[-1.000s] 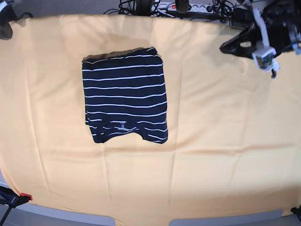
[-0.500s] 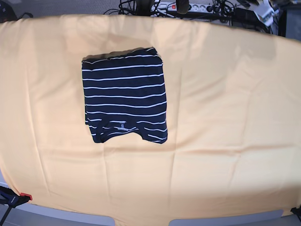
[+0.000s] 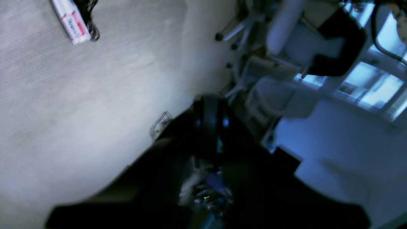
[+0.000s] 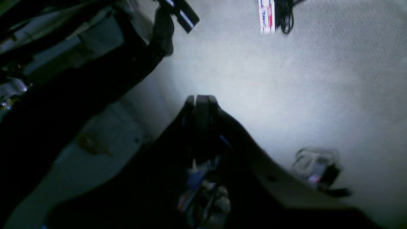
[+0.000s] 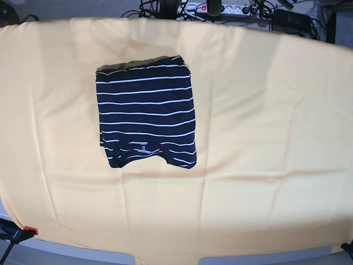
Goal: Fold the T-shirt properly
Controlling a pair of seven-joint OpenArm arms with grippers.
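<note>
Neither arm shows in the base view; both are drawn back off the desk, and each wrist camera looks past its own claw toward a pale grey carpeted floor. In the left wrist view the left claw (image 3: 208, 109) stands as a dark narrow shape at centre frame, its two jaws pressed together with nothing between them. Blurred office chairs (image 3: 286, 63) and bright windows (image 3: 378, 86) fill the upper right of that frame. In the right wrist view the right claw (image 4: 201, 106) sits at centre frame in much the same pose — jaws pressed together, empty. A dark arm structure (image 4: 79, 79) crosses the upper left of that frame, and a small clear-cased device (image 4: 314, 168) lies on the floor at lower right.

One T-shirt (image 5: 146, 118), dark navy with thin white stripes, lies folded into a compact, roughly rectangular packet on the yellow-orange cloth (image 5: 265, 138) that covers the desk. It sits in the upper left-centre of the base view, well apart from every cloth edge, its lower edge slightly uneven.

One white power strip with a red-and-white label (image 3: 71, 24) lies on the floor with a black cable beside it — upper left in the left wrist view, top centre in the right. Cables and another power strip (image 5: 220, 8) run along the top edge of the base view.
</note>
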